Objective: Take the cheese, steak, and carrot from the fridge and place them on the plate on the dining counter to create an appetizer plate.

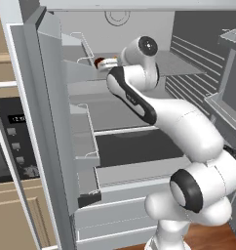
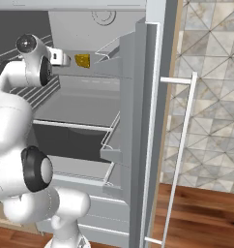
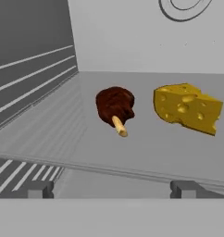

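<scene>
The fridge [image 1: 115, 114] stands with both doors open, and my arm reaches into its upper grey shelf [image 3: 146, 148]. On that shelf lie the dark brown-red steak [image 3: 115, 109] with a pale bone end, and to its right the yellow holed cheese [image 3: 188, 107]. My gripper [image 3: 113, 190] is open, its two dark tips wide apart just in front of the shelf's edge, short of both foods. From the right the cheese [image 2: 82, 60] sits just beyond the gripper [image 2: 63, 58]. From the left a bit of steak [image 1: 98, 62] shows by the hand. Carrot, plate and dining counter are out of view.
The left fridge door [image 1: 51, 122] with wire-railed shelves [image 1: 86, 141] stands close beside my arm; the right door [image 2: 138, 121] with its white handle [image 2: 184, 145] flanks the other side. A black oven [image 1: 8, 141] is at far left. Lower shelves and drawers [image 1: 125, 215] sit beneath.
</scene>
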Tool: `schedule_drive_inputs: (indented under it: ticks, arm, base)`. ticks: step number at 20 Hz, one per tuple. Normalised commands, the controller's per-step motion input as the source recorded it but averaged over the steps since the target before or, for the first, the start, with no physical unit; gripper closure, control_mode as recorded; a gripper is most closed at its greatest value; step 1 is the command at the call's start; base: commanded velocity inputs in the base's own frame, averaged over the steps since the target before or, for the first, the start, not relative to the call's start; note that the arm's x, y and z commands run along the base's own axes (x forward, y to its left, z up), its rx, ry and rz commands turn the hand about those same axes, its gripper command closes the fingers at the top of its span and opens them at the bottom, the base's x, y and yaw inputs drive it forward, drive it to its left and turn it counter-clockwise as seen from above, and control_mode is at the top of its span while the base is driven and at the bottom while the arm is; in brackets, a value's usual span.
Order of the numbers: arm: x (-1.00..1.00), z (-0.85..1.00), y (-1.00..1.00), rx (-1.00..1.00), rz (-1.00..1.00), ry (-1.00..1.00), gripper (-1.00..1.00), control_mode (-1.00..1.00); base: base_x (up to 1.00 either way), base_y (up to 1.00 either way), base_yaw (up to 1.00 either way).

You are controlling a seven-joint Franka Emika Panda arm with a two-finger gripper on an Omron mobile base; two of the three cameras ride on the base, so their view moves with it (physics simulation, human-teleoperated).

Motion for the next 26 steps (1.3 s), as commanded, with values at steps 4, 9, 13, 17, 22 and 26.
schedule_drive_inputs:
  ticks: [4, 9, 13, 17, 22, 26]
  arm:
    - [0.44, -0.13, 0.17, 0.00, 0.02, 0.00, -1.00, -1.00]
    - [0.34, -0.10, 0.01, 0.00, 0.00, 0.01, -1.00, -1.00]
    - [0.36, -0.06, 0.00, 0.00, 0.00, 0.01, -1.00, -1.00]
    - [0.42, -0.10, 0.00, 0.00, 0.00, 0.01, -1.00, -1.00]
    - [0.39, -0.17, 0.02, 0.00, 0.01, 0.01, -1.00, -1.00]
    - [0.39, -0.18, 0.06, 0.00, 0.01, 0.01, -1.00, -1.00]
  base:
    - [0.00, 0.00, 0.00]
    - [0.00, 0.00, 0.00]
    - [0.00, 0.00, 0.00]
    - [0.00, 0.00, 0.00]
    - [0.00, 0.00, 0.00]
    - [0.00, 0.00, 0.00]
